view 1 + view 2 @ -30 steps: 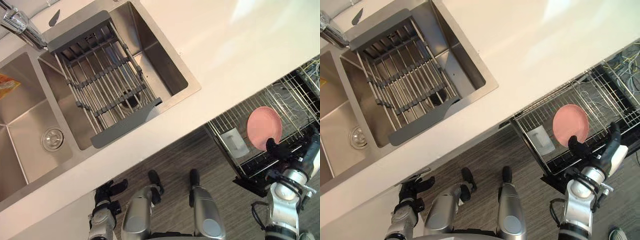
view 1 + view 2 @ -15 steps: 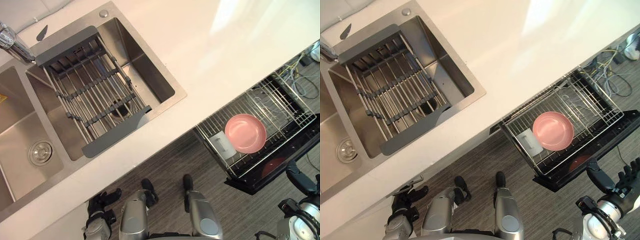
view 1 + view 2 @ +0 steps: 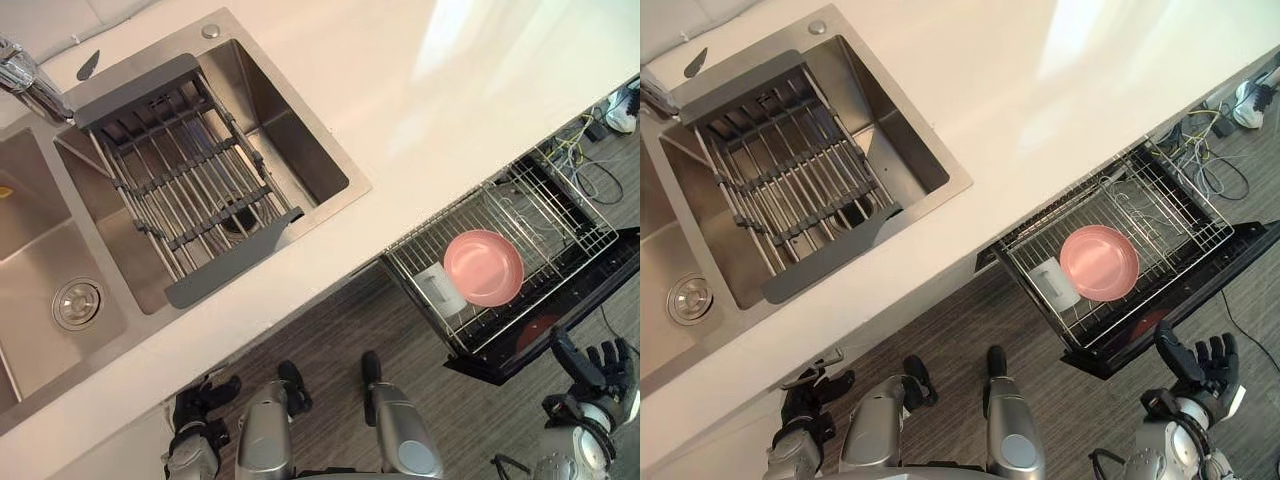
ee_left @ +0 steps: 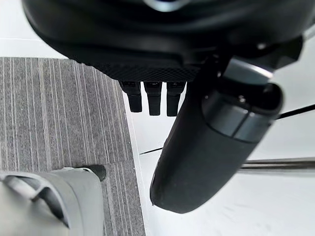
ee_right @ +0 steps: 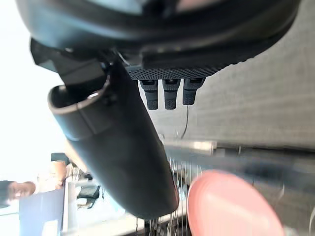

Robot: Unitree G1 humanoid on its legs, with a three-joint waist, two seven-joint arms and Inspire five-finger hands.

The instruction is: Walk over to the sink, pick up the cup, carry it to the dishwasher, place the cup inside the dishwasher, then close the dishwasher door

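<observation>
The left robot hand (image 3: pixel 196 405) hangs low, fingers relaxed; the right robot hand (image 3: pixel 1202 372) points outward and slightly down, fingers spread.

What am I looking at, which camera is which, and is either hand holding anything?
This is a two-legged robot with two arms ending in dark hands. The two wide pictures come from its head, looking down; the two close ones sit on the wrists, looking along each hand. Below: a white counter with a sink holding a drainer. To the robot's right, the dishwasher door is down and its wire rack pulled out, with a pink dish and a white container in it. The right hand hangs near the door, open and empty. The left hand hangs by the counter edge, also open and empty.
</observation>
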